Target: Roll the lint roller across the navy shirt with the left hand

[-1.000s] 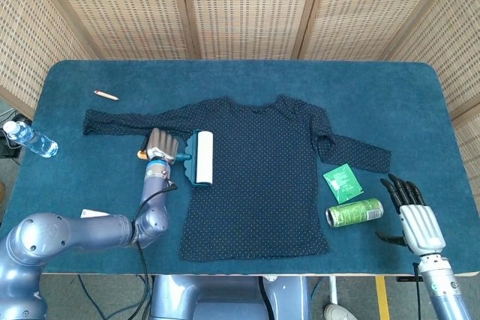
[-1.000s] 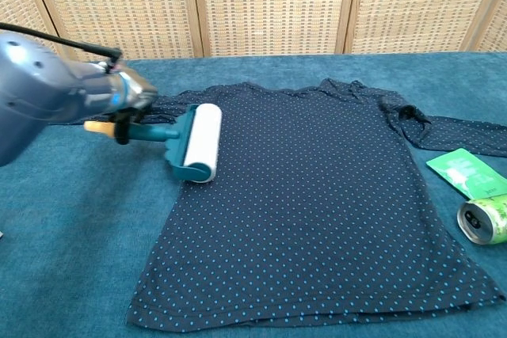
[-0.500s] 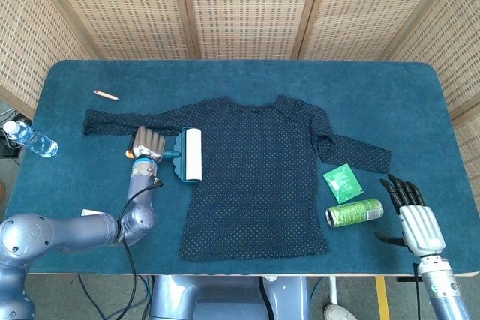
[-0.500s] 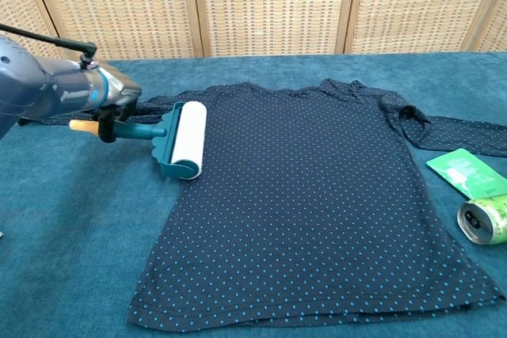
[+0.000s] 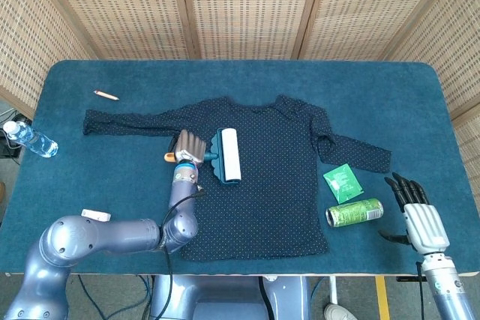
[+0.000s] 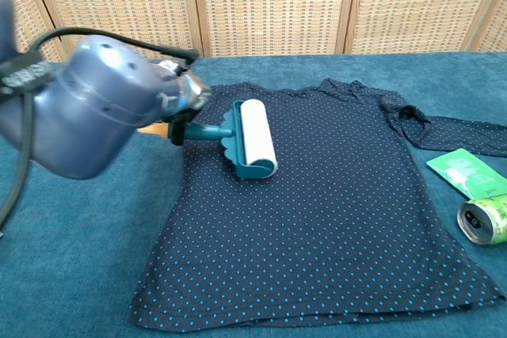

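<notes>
The navy dotted shirt [image 5: 270,177] [image 6: 333,203] lies flat on the table, sleeves spread to both sides. My left hand [image 5: 188,148] [image 6: 184,100] grips the handle of the lint roller [image 5: 227,156] [image 6: 255,138]; its teal frame and white roll rest on the shirt's upper left chest area. My arm hides only part of the handle in the chest view. Off the shirt, near the front right table edge, my right hand [image 5: 422,219] is open and holds nothing.
A green can [image 5: 354,212] [image 6: 484,218] lies on its side right of the shirt's hem, with a green packet [image 5: 343,182] [image 6: 467,172] behind it. A pencil [image 5: 106,95] and a water bottle [image 5: 30,139] lie at the far left, and a white object [image 5: 96,216] at the front left.
My left hand first pulled the roller left to the shirt's edge, then pushed it right onto the chest area. The right hand stays where it was.
</notes>
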Available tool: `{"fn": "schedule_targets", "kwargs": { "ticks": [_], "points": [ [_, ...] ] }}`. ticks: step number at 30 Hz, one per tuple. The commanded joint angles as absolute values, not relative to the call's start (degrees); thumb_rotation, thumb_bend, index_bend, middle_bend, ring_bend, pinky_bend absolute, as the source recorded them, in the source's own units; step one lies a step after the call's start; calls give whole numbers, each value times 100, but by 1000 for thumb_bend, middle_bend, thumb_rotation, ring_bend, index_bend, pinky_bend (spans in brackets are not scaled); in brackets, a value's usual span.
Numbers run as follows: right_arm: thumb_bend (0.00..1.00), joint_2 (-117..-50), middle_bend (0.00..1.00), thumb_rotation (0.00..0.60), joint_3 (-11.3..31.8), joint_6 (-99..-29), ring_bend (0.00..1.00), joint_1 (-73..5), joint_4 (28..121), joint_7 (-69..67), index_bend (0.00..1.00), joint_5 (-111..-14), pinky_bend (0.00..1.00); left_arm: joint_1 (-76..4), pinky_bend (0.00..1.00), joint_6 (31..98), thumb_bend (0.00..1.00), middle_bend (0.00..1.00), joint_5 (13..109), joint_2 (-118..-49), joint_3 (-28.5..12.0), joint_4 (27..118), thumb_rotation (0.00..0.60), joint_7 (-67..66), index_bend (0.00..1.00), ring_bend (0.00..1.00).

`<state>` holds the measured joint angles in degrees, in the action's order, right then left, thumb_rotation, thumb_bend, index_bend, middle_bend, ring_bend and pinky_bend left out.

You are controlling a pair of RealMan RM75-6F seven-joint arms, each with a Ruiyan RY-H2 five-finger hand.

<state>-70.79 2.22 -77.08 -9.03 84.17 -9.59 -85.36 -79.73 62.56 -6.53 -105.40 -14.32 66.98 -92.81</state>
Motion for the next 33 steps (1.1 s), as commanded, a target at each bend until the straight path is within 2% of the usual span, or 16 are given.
{"fn": "schedule_targets", "kwargs": {
  "ticks": [1,9,18,24,33],
  "points": [
    [23,-7074,0,600,226,-7695,0,-906,8404,-976,0,-8523,0,-8143,649,6317,498,834,-748,-10752,-1636,6502,600,-9414,853,722],
    [24,-7078,0,600,242,-7669,0,-919,8351,-1063,0,-8498,0,-8376,649,6204,498,834,-779,-11149,-1951,6066,600,-9678,853,722],
    [23,-7083,0,600,227,-7662,0,-917,8349,-1023,0,-8503,0,-8211,649,6203,498,834,-727,-11178,-1986,6039,600,-9793,853,722],
    [23,-7094,0,600,203,-7659,0,-918,8376,-978,0,-8531,0,-7879,649,6263,497,834,-640,-10819,-1902,6374,600,-9714,853,722],
    [23,-7115,0,600,163,-7736,0,-898,8447,-820,0,-8618,0,-7020,649,6189,498,834,-382,-9954,-1514,7170,600,-9113,853,722]
  ]
}}
